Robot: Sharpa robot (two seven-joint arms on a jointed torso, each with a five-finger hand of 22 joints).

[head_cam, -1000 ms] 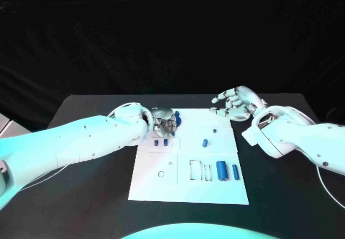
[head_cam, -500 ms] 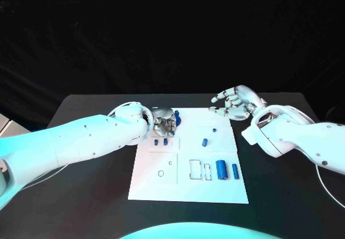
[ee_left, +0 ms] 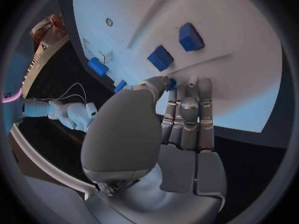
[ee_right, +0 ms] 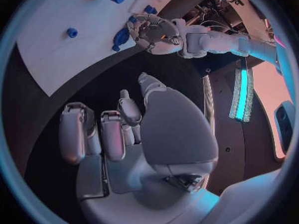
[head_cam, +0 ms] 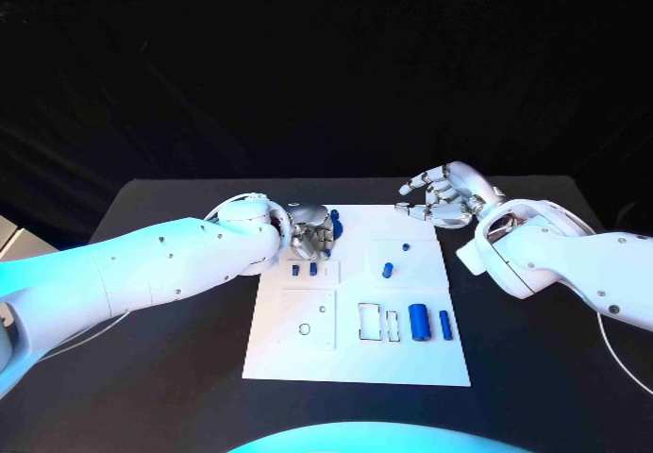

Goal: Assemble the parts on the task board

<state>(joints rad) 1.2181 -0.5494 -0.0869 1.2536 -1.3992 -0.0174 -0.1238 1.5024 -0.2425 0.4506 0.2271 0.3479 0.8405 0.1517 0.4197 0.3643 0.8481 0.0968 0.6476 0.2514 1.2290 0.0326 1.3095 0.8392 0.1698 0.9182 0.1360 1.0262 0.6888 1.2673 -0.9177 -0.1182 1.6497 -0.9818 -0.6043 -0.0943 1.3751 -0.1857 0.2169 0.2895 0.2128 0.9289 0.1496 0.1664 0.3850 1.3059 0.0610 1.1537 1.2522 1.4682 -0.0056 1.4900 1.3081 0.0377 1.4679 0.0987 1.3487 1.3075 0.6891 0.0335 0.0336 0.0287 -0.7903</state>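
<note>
A: Near end of task board (head_cam: 357, 363) first?
B: Bare outline there, then a row w/ empty slot outlines & two blue cylinders (head_cam: 419, 323) lying flat beside them, prob. staged so they can be lifted into slots.
A: Mid-board?
B: Two small blue blocks (head_cam: 304, 269) standing in their seats, a short blue peg (head_cam: 388, 271) to their right. Task looks partway done.
A: Left hand (head_cam: 311, 236)?
B: At the far left part of the board, fingers bunched downward onto a dark blue part (head_cam: 335, 225). Head view hides the contact. Left wrist view shows the thumb & a fingertip (ee_left: 192, 81) meeting at a small blue piece, so I judge it's pinching it, prob. to seat it.
A: Right hand (head_cam: 443, 195)?
B: Past the board's far right corner over the tabletop (head_cam: 177, 377), fingers loosely curled, apart, holding nothing. Right wrist view confirms empty palm; I'd say it's parked clear.
</note>
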